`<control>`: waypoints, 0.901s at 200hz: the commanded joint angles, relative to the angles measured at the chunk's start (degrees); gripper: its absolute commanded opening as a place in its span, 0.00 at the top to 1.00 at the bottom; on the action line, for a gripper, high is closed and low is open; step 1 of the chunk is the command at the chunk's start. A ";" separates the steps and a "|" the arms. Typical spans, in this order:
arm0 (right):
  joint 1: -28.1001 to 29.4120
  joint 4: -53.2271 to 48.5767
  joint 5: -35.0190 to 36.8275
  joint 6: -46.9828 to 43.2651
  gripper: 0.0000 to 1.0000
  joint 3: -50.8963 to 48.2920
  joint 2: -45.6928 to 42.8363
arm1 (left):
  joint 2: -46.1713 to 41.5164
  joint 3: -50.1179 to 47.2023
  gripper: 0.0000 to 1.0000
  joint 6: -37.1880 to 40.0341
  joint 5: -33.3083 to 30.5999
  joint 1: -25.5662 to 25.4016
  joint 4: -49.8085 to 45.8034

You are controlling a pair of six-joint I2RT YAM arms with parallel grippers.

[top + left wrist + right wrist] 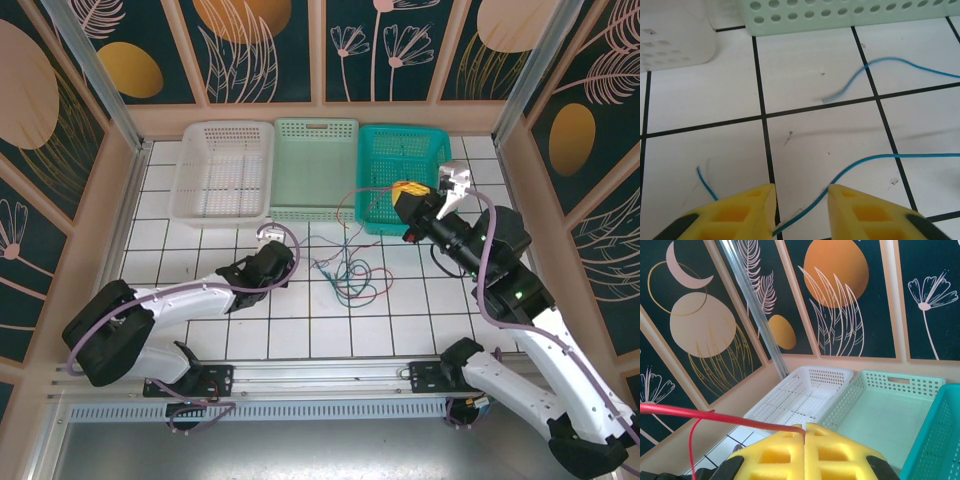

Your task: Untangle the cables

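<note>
Yellow right pincer, red cable, blue cable

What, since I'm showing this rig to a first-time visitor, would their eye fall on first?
Probably the loose tangle of thin cables in the middle of the white tiled table, between the two arms. Next, the right gripper raised near the teal basket, its yellow fingers shut on a red cable, and the left gripper low at the table with a blue cable running between its open fingers.
</note>
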 commanded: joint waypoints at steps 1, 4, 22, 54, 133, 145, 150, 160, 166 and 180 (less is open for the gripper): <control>-0.38 -1.70 -0.10 1.08 1.00 3.04 1.01 | -1.13 0.52 0.54 1.76 3.12 0.36 3.08; -0.36 -1.95 -0.07 1.23 1.00 3.00 1.52 | -1.49 0.29 0.52 1.97 3.85 0.31 3.91; -0.38 -1.09 0.29 2.83 1.00 1.31 3.36 | -4.28 -1.36 0.46 4.69 10.54 0.37 10.20; -0.53 1.90 5.14 4.96 1.00 -1.41 4.56 | -10.13 -6.83 0.33 9.63 19.27 0.36 17.81; -1.63 4.92 1.60 6.47 1.00 -1.68 6.64 | -10.20 -8.59 0.28 12.86 29.42 0.32 26.51; -1.63 4.97 1.42 6.60 1.00 -1.66 6.69 | -7.41 -6.18 0.28 13.17 31.86 0.34 27.16; -1.68 4.91 1.29 6.67 1.00 -1.64 6.61 | -6.05 -5.14 0.28 13.34 32.91 0.35 27.21; -1.60 4.82 1.03 6.70 1.00 -1.64 6.52 | -3.55 -3.11 0.28 13.59 34.56 0.35 27.46; -1.63 4.79 0.98 6.77 1.00 -1.79 6.43 | -2.29 -2.13 0.28 13.59 35.33 0.29 27.81; -1.63 4.57 0.98 6.86 1.00 -1.69 6.25 | 0.11 -0.46 0.28 13.59 37.54 0.25 28.78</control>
